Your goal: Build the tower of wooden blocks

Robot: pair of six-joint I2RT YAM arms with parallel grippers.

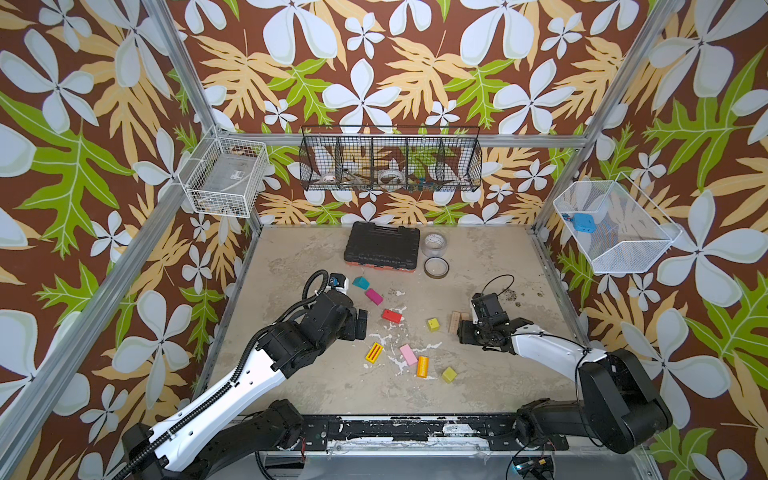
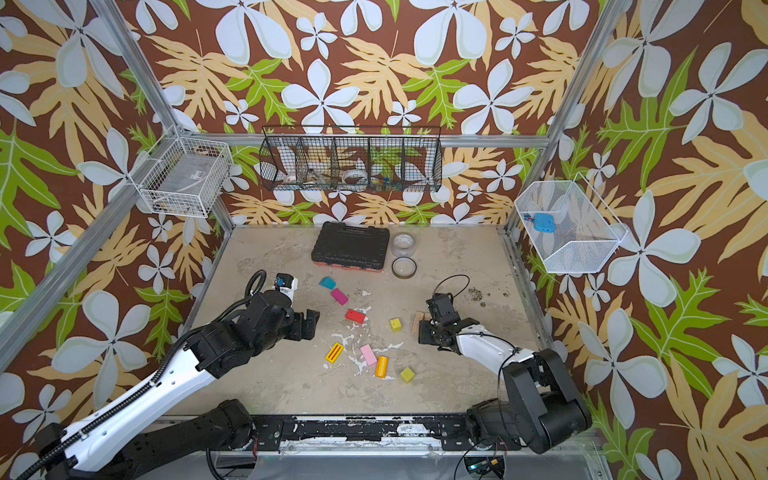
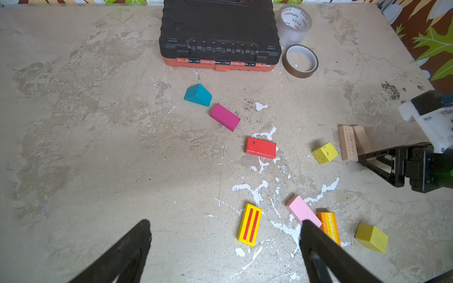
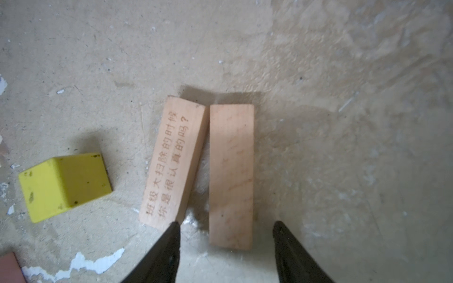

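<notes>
Blocks of painted wood (image 1: 408, 354) lie singly on the counter (image 1: 316, 386); the left end effector (image 3: 224, 223) gapes, and the right end effector (image 4: 226, 224) gapes above two plain wood bars (image 4: 231, 171). Behind, a black wire basket (image 1: 457, 166) holds tape rolls (image 1: 389, 176), a white mesh basket (image 1: 623, 249) a blue object (image 1: 582, 222).

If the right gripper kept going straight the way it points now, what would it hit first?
Probably the plain wood bar, lying between the right gripper's open fingers. One finger is near the end of the lettered wood bar beside it and may clip that too; the fingers are low, close to the table.
</notes>
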